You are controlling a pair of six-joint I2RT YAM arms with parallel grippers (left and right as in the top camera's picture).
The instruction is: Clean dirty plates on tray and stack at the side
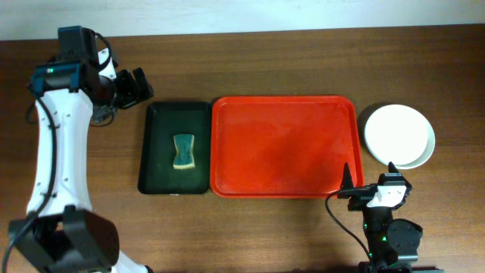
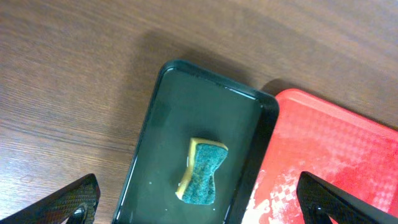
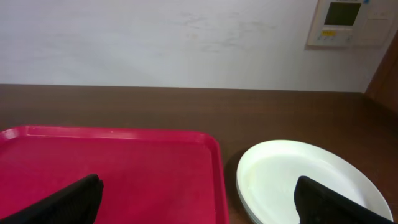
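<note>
Right gripper (image 3: 199,202) gapes wide, empty, near the plates (image 3: 311,180); left gripper (image 2: 199,205) likewise holds nothing.

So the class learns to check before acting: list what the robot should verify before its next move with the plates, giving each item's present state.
1. The red tray carries no dishes: ok.
2. The plates stacked beside the tray, white one on top: ok.
3. Lower plates free of smears: cannot tell, covered.
4. The sponge lying in the dark tray: ok.
5. The left gripper and right gripper open, empty: ok.
</note>
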